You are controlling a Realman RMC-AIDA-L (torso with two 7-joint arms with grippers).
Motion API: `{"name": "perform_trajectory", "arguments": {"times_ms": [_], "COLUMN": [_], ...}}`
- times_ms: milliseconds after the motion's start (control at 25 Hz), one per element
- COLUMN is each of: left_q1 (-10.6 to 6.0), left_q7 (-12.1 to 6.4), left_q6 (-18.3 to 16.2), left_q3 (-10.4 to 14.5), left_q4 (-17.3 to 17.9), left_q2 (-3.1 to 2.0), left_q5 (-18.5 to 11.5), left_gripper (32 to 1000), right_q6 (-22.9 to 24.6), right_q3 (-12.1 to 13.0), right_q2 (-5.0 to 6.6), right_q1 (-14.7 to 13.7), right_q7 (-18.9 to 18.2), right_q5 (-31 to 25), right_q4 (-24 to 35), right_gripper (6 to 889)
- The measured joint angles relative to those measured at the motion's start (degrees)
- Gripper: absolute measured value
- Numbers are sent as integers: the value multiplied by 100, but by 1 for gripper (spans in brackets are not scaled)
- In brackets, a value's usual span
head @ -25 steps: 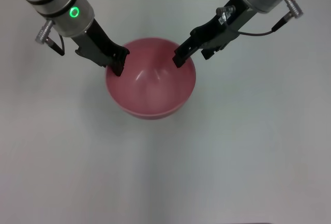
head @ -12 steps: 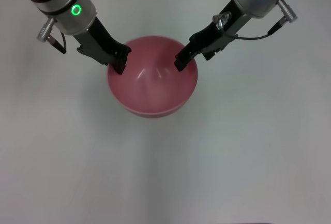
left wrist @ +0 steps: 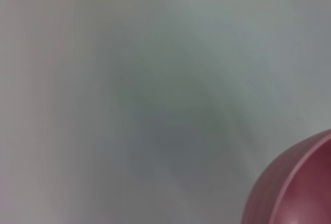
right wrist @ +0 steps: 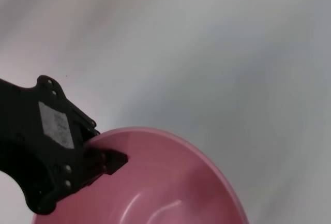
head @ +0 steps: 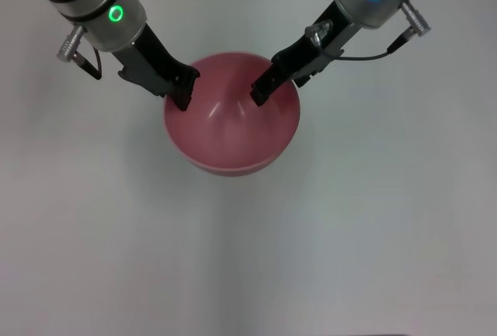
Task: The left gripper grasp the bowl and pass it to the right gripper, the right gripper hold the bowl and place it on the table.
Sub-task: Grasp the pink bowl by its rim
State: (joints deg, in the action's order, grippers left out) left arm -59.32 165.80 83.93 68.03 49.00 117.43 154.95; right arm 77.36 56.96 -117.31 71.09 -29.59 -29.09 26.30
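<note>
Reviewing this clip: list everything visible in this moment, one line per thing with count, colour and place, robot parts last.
bowl: one, pink-red, upright at centre far part of the table, between both arms.
table: one, white, under everything.
left gripper: one, black, green ring light on its arm, clamped on the bowl's rim on the robot's left.
right gripper: one, black, cyan-blue ring light on its arm, tip inside the bowl's rim on the robot's right.

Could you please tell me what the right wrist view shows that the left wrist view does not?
Only the right wrist view shows the left gripper, its black claw gripping the rim of the bowl, and part of the bowl's glossy inside. Only the left wrist view shows the bowl's outer wall, at a corner of the picture. Both show the pink-red bowl and the white table beneath it.
</note>
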Motion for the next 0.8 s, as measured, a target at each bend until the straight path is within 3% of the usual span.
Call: {"name": "perform_trajectory", "arguments": {"times_ms": [280,480,720,800], "left_q1": [0,0,-9,-9], "left_q7": [-3,-4,-4,-7], "left_q6": [0,0,0,0], "left_q3": [0,0,0,0], "left_q4": [2,7,16,16], "left_q2": [-1,-1,-1,-1], "left_q5": [0,0,0,0], "left_gripper": [39,39,41,43], "right_q6": [-19,-78,-83,-83], "right_q3": [74,284,360,369], "right_q2": [-13,-38,-39,-38], "right_q1": [-3,-14,2,20], "right_q7": [-15,-29,-100,-119], "right_q5": [0,0,0,-2], "right_q4": [-2,-40,-81,-81], "right_gripper": [784,602,356,315]}}
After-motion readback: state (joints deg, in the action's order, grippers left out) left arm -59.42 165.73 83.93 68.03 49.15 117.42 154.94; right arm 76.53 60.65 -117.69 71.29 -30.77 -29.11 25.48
